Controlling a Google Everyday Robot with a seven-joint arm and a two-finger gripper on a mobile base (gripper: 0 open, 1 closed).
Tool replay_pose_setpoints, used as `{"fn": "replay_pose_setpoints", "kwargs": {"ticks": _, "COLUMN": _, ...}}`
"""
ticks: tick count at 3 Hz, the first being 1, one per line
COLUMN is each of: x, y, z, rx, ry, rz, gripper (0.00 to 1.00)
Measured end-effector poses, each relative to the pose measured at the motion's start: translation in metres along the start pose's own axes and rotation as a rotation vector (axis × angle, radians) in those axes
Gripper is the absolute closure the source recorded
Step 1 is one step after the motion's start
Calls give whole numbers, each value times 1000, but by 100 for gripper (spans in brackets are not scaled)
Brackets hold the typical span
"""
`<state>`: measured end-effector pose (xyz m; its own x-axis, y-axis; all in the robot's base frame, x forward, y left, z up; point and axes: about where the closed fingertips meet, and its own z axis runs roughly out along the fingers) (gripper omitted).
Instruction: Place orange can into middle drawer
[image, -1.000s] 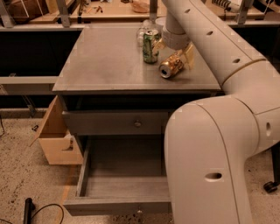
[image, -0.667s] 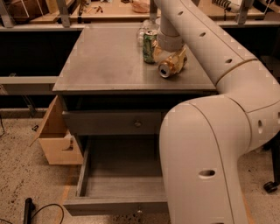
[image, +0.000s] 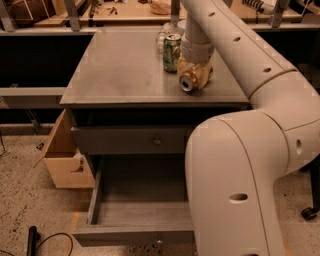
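Observation:
The orange can (image: 194, 77) lies on its side on the grey cabinet top (image: 125, 70), near the right front, its silver top turned toward the camera. My gripper (image: 197, 66) comes down from the arm right over the can and sits against it. The wrist hides where it meets the can. The middle drawer (image: 140, 212) is pulled open below, and its grey inside is bare. My arm's large white body (image: 235, 180) covers the drawer's right part.
A green-and-white can (image: 171, 52) stands upright just left of the orange can. The upper drawer (image: 130, 141) is shut. A cardboard box (image: 62, 162) sits on the floor to the cabinet's left. A black cable (image: 35, 240) lies on the floor at lower left.
The gripper has shifted slightly left over the orange can, toward the green-and-white can. The can still lies on its side on the cabinet top. The drawer stays open.

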<state>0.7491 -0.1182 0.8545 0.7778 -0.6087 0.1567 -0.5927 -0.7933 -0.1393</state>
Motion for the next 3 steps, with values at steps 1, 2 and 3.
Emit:
{"fn": "replay_pose_setpoints", "kwargs": {"ticks": 1, "x": -16, "y": 14, "z": -33, "rx": 99, "ry": -62, "rz": 74, "gripper": 100}}
{"fn": "replay_pose_setpoints", "kwargs": {"ticks": 2, "x": -52, "y": 46, "z": -103, "rx": 250, "ry": -110, "rz": 140, "gripper": 100}}
{"fn": "replay_pose_setpoints", "kwargs": {"ticks": 3, "x": -67, "y": 74, "z": -112, "rx": 247, "ry": -118, "rz": 153, "gripper": 100}}
